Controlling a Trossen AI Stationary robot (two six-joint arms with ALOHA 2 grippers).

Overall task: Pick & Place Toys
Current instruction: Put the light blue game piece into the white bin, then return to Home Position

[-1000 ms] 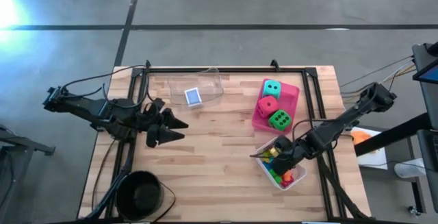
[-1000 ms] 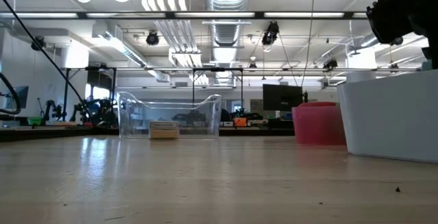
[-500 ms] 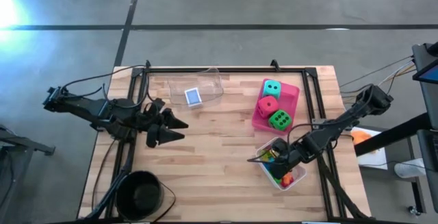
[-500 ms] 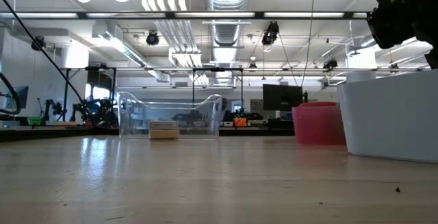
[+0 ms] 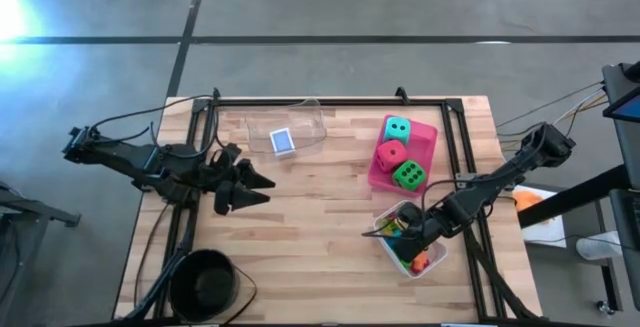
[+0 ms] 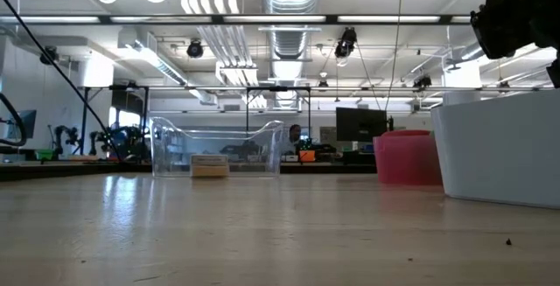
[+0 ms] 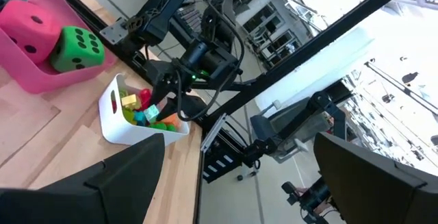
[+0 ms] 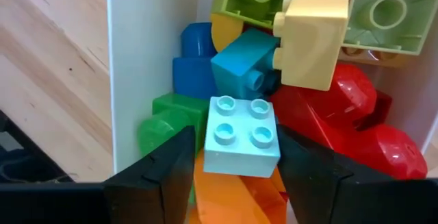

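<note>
A white tray [image 5: 438, 255] at the table's right near corner holds a heap of small bricks [image 8: 328, 114] in red, green, yellow, orange and blue. My right gripper [image 8: 239, 183] points down into it, open. A light teal brick [image 8: 241, 136] lies studs up on the heap between its fingers, apart from them. Three dice, teal [image 5: 398, 128], red [image 5: 391, 154] and green [image 5: 407, 175], sit in the pink tray [image 5: 431, 133]. The blue card box [image 5: 283, 141] lies in the clear tray [image 5: 305, 119]. My left gripper [image 5: 258, 189] hangs open above the table's left part.
A black bowl [image 5: 205, 283] stands at the near left corner. A dark frame [image 5: 330, 101] runs along the table's far, left and right edges. Bare wood [image 5: 320, 227] lies between the two arms. In the low view the white tray [image 6: 499, 155] stands close on the right.
</note>
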